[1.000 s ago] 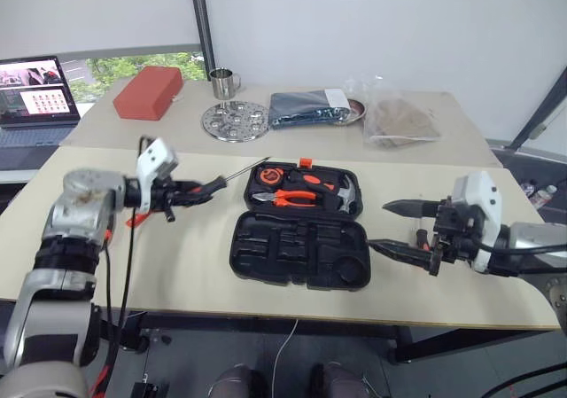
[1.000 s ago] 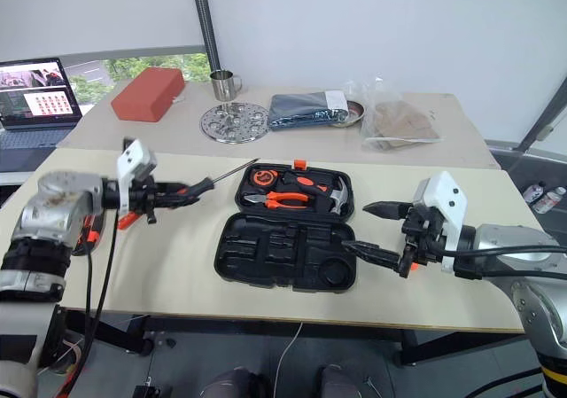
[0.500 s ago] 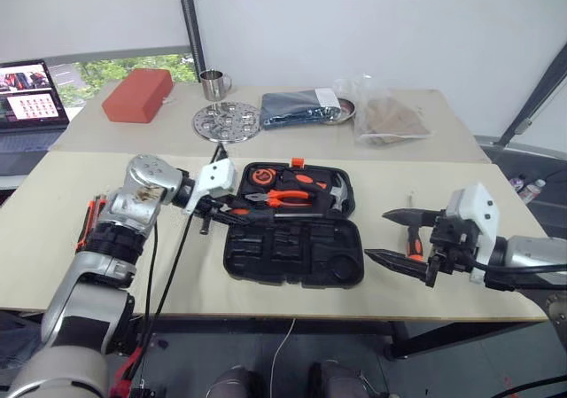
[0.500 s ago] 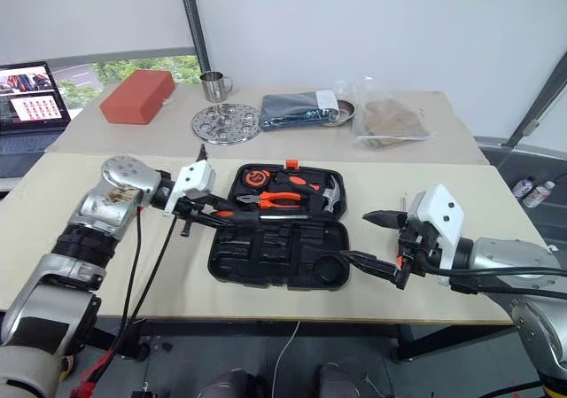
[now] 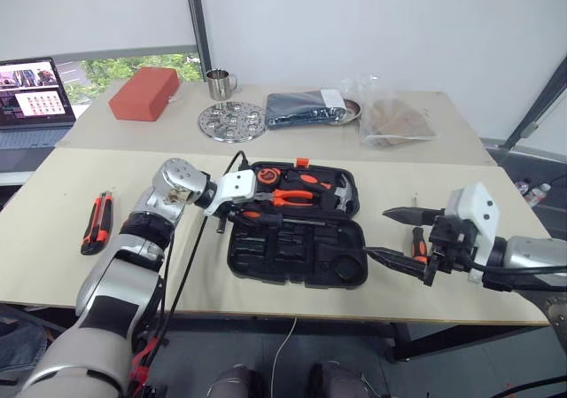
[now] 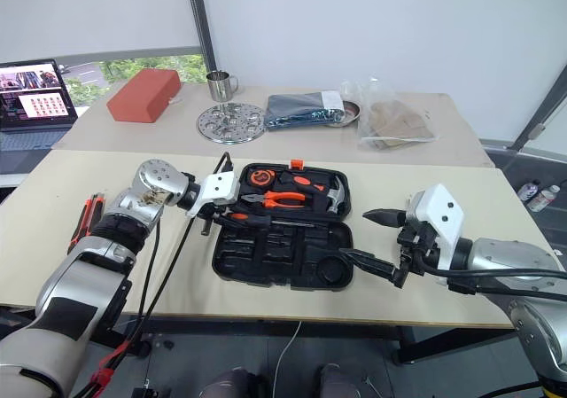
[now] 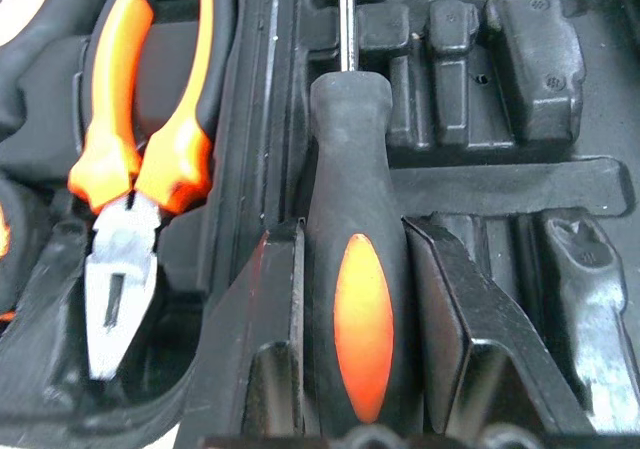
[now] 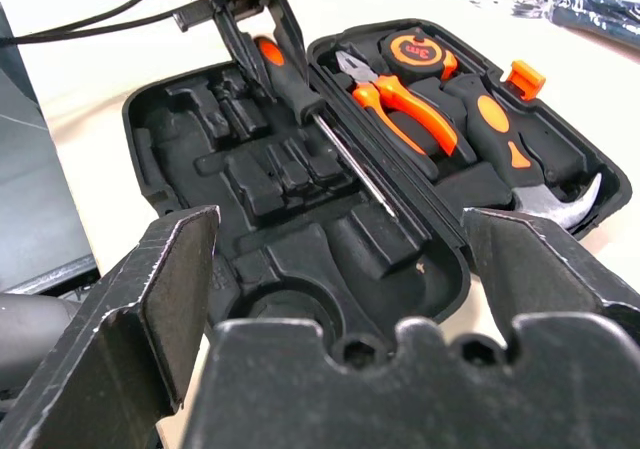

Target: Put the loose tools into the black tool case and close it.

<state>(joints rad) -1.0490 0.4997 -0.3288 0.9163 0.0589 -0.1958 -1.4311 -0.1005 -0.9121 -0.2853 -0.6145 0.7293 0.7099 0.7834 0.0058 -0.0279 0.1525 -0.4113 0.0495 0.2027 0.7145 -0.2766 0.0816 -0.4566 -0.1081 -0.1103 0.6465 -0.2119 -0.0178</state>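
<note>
The black tool case (image 5: 292, 249) lies open in the middle of the near table, with pliers, a hammer and a tape measure seated in its far half. My left gripper (image 5: 241, 210) is over the case's left end, shut on a screwdriver (image 7: 360, 299) with a black-orange handle. The steel shaft of the screwdriver (image 8: 290, 84) runs along the ridge between the two halves. An orange-and-black utility knife (image 5: 96, 222) lies on the table far to the left. My right gripper (image 5: 376, 231) hangs open to the right of the case. A slim black-orange tool (image 5: 415, 241) lies partly hidden behind it.
On the far table stand a red box (image 5: 143, 92), a steel cup (image 5: 219, 83), a perforated metal disc (image 5: 232, 119), a dark folded cloth (image 5: 306, 108) and a plastic bag (image 5: 394, 119). A laptop (image 5: 31, 88) sits at the far left.
My left gripper has carried the screwdriver from left of the case down and rightward over the case's left end. The right gripper has stayed where it was, open.
</note>
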